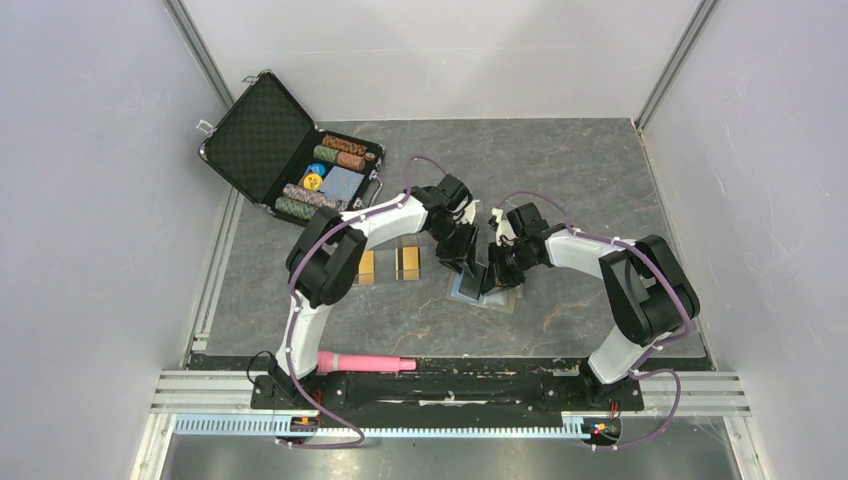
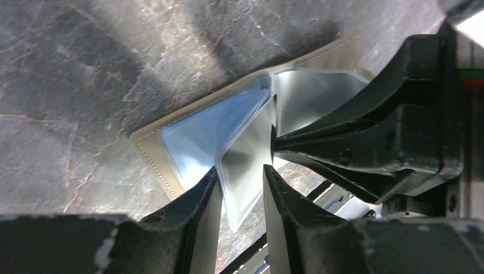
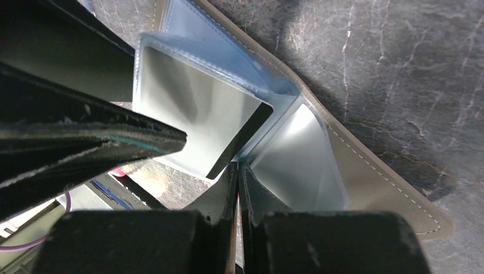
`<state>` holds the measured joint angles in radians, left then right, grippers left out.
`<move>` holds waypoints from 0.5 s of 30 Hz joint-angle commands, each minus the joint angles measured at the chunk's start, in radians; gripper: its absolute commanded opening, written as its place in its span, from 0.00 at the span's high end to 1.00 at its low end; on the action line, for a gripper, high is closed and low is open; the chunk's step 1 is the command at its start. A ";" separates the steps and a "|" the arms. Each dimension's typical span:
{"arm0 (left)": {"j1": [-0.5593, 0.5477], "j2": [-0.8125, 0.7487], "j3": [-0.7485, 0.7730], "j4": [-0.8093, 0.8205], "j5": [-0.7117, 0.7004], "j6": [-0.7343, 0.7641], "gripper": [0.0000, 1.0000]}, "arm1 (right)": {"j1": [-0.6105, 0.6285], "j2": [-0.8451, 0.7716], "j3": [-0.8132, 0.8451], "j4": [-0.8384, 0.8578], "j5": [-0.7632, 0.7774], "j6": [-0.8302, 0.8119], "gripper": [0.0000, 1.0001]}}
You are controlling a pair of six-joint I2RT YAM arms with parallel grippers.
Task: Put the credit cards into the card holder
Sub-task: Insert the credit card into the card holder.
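Holder: open taupe, blue-lined folding card holder [image 1: 468,290] [image 2: 154,148] [image 3: 371,171]; flat under both grippers
Orange-gold cards [image 1: 366,267] [image 1: 407,262]: two flat rectangles, left of holder
Left gripper [image 1: 468,262] [image 2: 242,171]: part-open astride glossy card [image 3: 194,114] [image 2: 251,142]; hold unclear
Right gripper [image 1: 497,270] [image 3: 237,168]: closed tight at holder's fold

Grey marbled tabletop [image 1: 600,170], plain white walls [image 1: 100,280], even light

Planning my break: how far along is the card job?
Done: the card holder lies open. In hand: left fingers flank a glossy card at its clear sleeves; right fingers are shut beside it. Left: two orange-gold cards lie outside, untouched.
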<state>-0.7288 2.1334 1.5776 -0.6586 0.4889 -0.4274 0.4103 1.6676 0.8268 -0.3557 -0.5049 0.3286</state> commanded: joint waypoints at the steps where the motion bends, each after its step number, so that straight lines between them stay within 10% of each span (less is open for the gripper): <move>1: -0.014 -0.014 0.004 0.066 0.095 0.018 0.62 | 0.004 0.018 -0.014 0.002 0.014 -0.017 0.97; 9: -0.012 -0.010 0.015 0.021 0.058 0.015 0.98 | 0.003 -0.046 0.027 0.013 0.023 -0.025 0.95; 15: -0.008 -0.048 0.038 -0.055 -0.065 0.002 0.98 | -0.009 -0.127 0.045 -0.010 0.078 -0.037 0.93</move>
<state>-0.7364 2.1330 1.5776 -0.6449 0.5289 -0.4278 0.4107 1.6184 0.8288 -0.3618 -0.4751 0.3168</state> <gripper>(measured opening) 0.046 0.063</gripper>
